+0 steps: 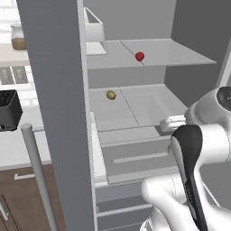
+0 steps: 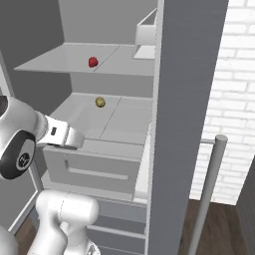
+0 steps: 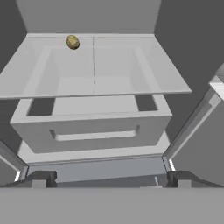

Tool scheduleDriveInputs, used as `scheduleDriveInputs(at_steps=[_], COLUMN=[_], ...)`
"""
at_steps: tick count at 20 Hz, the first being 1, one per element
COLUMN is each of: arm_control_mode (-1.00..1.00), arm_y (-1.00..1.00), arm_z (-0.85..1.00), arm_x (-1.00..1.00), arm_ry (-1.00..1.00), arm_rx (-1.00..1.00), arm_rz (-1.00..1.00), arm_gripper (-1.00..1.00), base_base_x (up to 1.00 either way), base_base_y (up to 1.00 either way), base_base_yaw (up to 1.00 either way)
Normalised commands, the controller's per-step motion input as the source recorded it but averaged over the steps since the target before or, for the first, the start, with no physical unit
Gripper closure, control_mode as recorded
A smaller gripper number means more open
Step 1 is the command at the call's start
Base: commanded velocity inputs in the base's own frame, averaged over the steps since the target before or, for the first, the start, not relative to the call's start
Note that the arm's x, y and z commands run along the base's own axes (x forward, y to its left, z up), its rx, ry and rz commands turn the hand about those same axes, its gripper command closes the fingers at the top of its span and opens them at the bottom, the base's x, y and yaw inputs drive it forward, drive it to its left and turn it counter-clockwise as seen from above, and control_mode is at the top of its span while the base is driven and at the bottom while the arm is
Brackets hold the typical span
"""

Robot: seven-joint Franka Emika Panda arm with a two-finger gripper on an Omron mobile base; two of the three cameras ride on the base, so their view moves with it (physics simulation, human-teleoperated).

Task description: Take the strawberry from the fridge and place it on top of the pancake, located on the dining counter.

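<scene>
We judge the strawberry (image 1: 140, 56) on the fridge's (image 1: 58, 113) upper shelf (image 1: 180, 54) light, soft, bruisable; our wide-open, empty fingers (image 3: 111, 178) should pinch its middle gently.

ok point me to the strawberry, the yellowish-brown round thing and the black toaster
strawberry (image 1: 140, 56): left base view, middle of the red fruit on the upper fridge shelf
yellowish-brown round item (image 1: 111, 94): left base view, its centre, on the lower shelf
black toaster (image 1: 9, 109): left base view, its dark side face

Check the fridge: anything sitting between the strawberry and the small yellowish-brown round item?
Nothing sits between them. The strawberry is on the upper shelf; the yellowish-brown item lies on the glass shelf below, further left. Both base views show bare shelf in between.
</scene>
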Motion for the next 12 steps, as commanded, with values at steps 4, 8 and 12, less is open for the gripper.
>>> scheduleDriveInputs(at_steps=[4,8,12], arm_control_mode=[-1.0,-1.0,-1.0], arm_y=[0.0,0.0,0.03], arm_z=[0.98,0.91,0.67], arm_x=[0.09,0.12,0.26], arm_ry=[-0.09,-0.02,0.0], arm_rx=[0.01,0.04,0.03], arm_rz=[-0.03,0.0,0.0], arm_gripper=[-1.0,-1.0,-1.0], base_base_x=[0.0,0.0,0.0], base_base_y=[0.0,0.0,0.0], base_base_yaw=[0.0,0.0,0.0])
